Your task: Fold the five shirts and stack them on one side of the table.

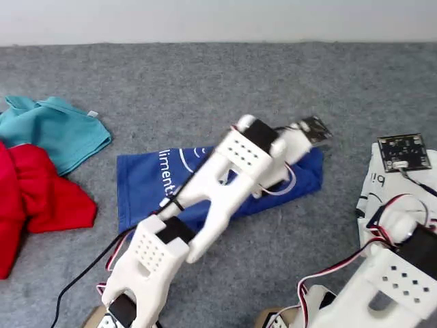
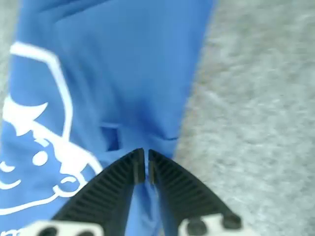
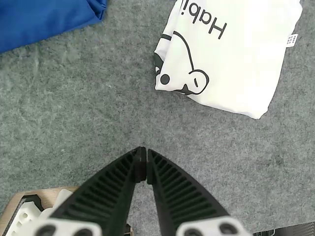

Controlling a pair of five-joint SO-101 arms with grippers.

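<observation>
Finds the left jaws pressed together tip to tip, low over a royal-blue cotton shirt with white print (image 2: 123, 73), close to the edge where blue cloth meets the grey felt-like bench cover (image 2: 256, 98). Cannot tell whether any fabric is pinched between those tips. Finds the right jaws likewise closed, tips touching, gripping nothing, hanging above bare grey cover. Places the blue shirt as a long, roughly folded band across the middle of the bench, lying flat and partly under the white plastic left arm (image 1: 225, 171), with that arm's wrist over the shirt's far right corner. Places a folded white shirt with black lettering and a black cartoon drawing (image 3: 231, 49) near the right jaws but apart from them, at the right edge of the bench, just beside the white plastic right arm (image 1: 396, 280) and separated from the blue shirt by a strip of grey cover. Places a loosely spread teal shirt (image 1: 54, 130) at the left side of the bench, touching a crumpled red shirt (image 1: 34, 195) that lies nearer the arms' bases, both unfolded and well apart from the white shirt. Notes a black cable (image 1: 82, 273) running from partway along the left arm across the cover.
</observation>
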